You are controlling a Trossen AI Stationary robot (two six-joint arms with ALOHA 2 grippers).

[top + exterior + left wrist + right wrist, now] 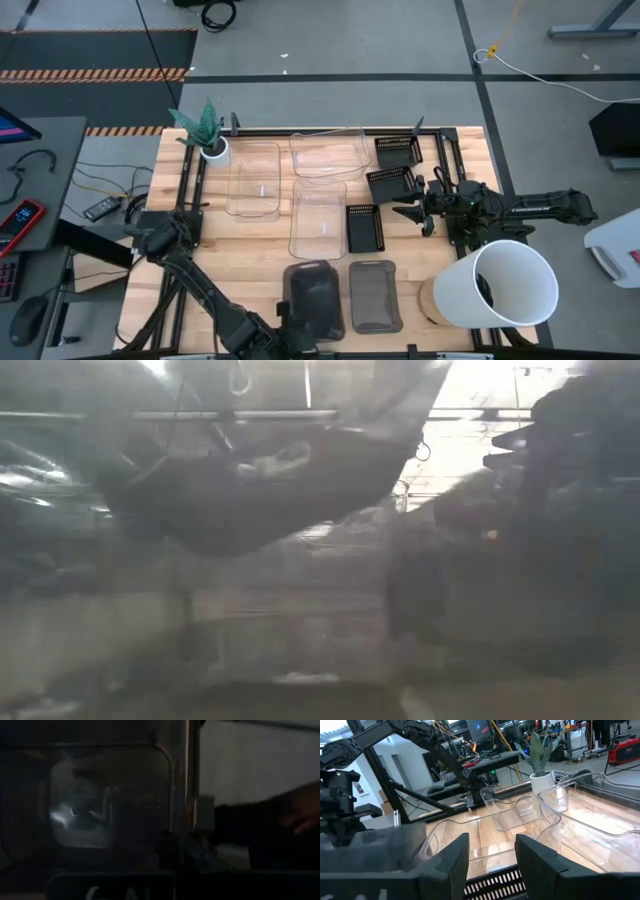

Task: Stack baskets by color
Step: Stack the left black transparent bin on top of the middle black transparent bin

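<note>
Left gripper (292, 318) pinches the dark grey basket (314, 298) beside the second grey basket (375, 294); right gripper (408, 210), jaws spread, hovers to the right of the black baskets (390, 183).

Clear baskets (520, 815) beyond parted jaws

a light wooden surface (200, 260) carries three clear baskets (318, 218) at its middle, three black slotted baskets (391, 185) to their right, dark grey baskets (375, 295) along the near edge, a potted plant (211, 140) and a white bucket (505, 285).
</note>
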